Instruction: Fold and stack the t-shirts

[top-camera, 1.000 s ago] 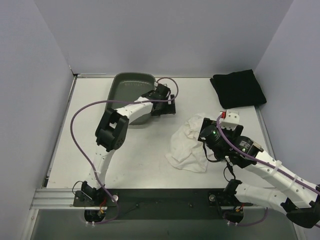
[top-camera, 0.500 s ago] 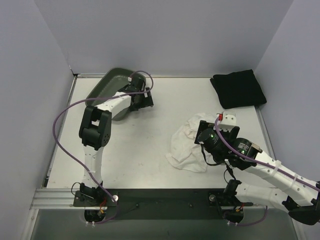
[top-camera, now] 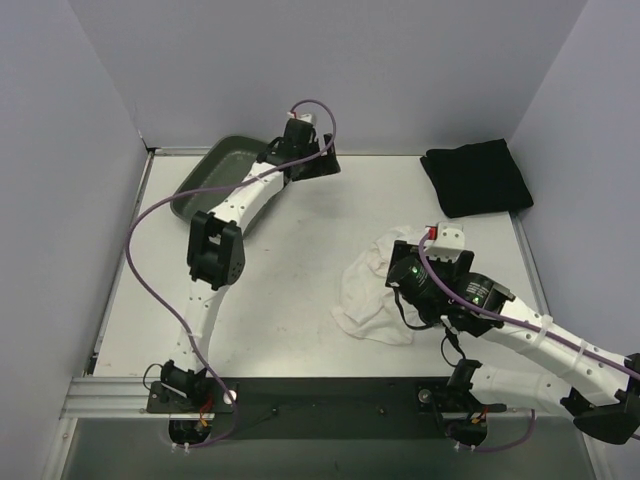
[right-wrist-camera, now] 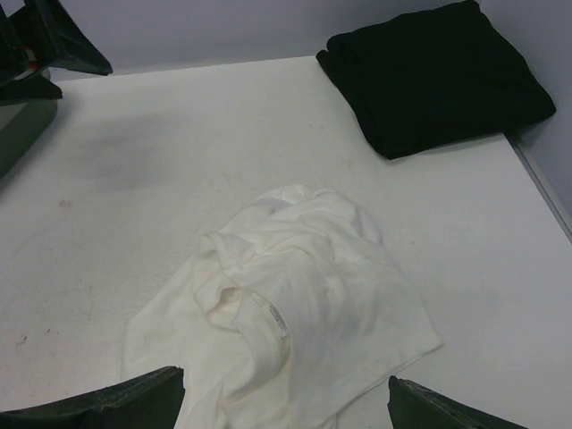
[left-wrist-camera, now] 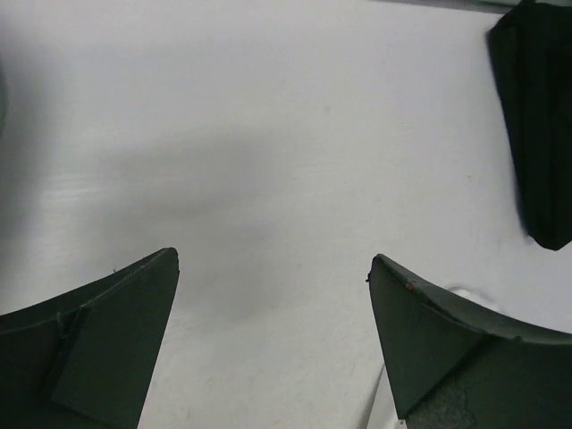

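Two shirts: the crumpled white shirt [right-wrist-camera: 295, 295] lies just below and ahead of the right gripper [right-wrist-camera: 281, 386], spread empty, which should pinch a hem edge rather than the bunched collar [right-wrist-camera: 243, 308] that only its wrist view shows, the black shirt [right-wrist-camera: 438, 76] lies folded far ahead, and the left gripper [left-wrist-camera: 273, 259] also gapes empty.

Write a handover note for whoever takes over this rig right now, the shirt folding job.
Left gripper: open, empty, at the far side by the tray.
Right gripper: open, empty, above the right side of the white shirt.
White shirt: crumpled, right of centre.
Black shirt: folded, far right corner.
Done: black folded.
Left: fold white, stack both.
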`<state>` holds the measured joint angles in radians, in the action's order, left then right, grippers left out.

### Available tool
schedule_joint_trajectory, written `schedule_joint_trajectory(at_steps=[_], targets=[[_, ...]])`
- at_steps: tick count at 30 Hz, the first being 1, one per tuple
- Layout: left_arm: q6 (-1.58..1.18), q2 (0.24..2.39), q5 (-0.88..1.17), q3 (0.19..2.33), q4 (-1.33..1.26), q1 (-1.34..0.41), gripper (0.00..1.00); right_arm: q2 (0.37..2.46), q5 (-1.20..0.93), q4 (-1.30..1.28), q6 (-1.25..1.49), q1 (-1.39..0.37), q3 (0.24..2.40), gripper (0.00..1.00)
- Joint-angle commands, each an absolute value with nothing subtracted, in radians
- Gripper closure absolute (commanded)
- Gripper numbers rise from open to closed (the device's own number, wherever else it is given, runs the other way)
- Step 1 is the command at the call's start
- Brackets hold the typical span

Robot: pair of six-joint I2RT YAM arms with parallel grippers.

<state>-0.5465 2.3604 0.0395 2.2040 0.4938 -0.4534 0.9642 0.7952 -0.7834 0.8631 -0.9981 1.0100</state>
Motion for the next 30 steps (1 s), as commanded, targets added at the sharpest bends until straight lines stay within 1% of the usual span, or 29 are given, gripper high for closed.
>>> schedule_joint_trajectory(at_steps=[1,3,5,10,19,30], targets=[[-0.488,2.518,0.080,2.473,0.623,-0.466,0.03,0.960,0.862,-0.816,0.862,-1.006,1.042,0.00],[-0.489,2.554,0.089,2.526,0.644,-0.456,0.03,0.962,0.865,-0.816,0.864,-1.005,1.040,0.00],[-0.495,2.579,0.103,2.536,0.631,-0.448,0.03,0.971,0.870,-0.818,0.867,-1.005,1.039,0.00],[-0.497,2.592,0.110,2.504,0.595,-0.420,0.03,1.012,0.868,-0.818,0.873,-1.006,1.049,0.00],[-0.488,2.611,0.060,2.476,0.589,-0.376,0.03,1.063,0.845,-0.802,0.880,-1.011,1.049,0.00],[-0.433,2.599,0.055,2.439,0.603,-0.249,0.03,1.072,0.838,-0.801,0.882,-1.015,1.049,0.00]])
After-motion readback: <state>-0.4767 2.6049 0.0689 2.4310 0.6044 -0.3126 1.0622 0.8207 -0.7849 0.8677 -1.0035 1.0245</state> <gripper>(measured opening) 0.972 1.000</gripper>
